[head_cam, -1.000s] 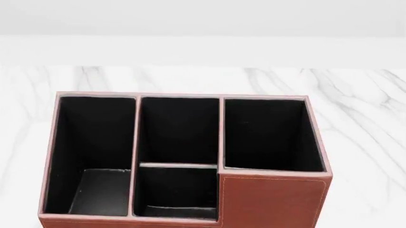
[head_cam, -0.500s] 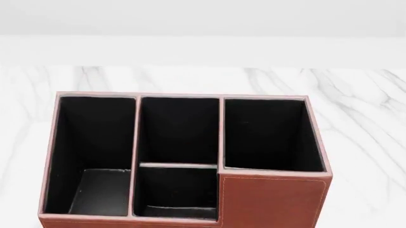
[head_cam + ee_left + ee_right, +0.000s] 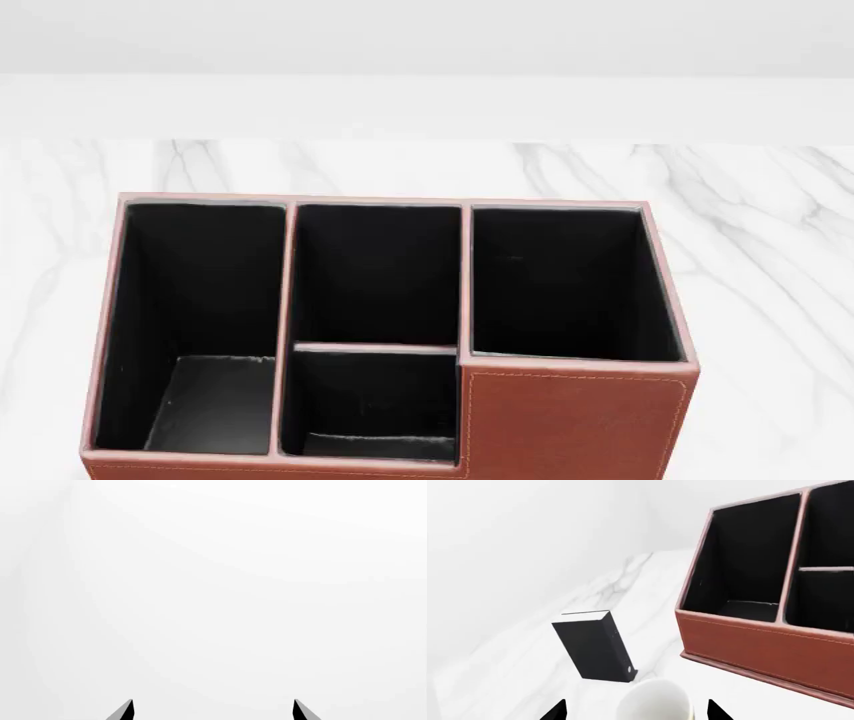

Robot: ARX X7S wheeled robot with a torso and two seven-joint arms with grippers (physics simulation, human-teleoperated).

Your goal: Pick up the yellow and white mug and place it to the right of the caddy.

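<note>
The yellow and white mug (image 3: 654,699) shows only in the right wrist view: its white inside and rim, with a thin yellow sliver at one edge. It stands between the spread fingertips of my right gripper (image 3: 636,711), which is open with a gap on both sides of the mug. The caddy (image 3: 574,425), reddish-brown with black-lined compartments, fills the middle of the head view and also shows in the right wrist view (image 3: 760,642), just beyond the mug. My left gripper (image 3: 213,711) is open and empty, facing plain white. Neither gripper shows in the head view.
A small black upright book-like slab (image 3: 597,645) stands on the white marble table (image 3: 647,595), close to the mug and apart from the caddy. The marble table (image 3: 761,250) extends behind and to the right of the caddy.
</note>
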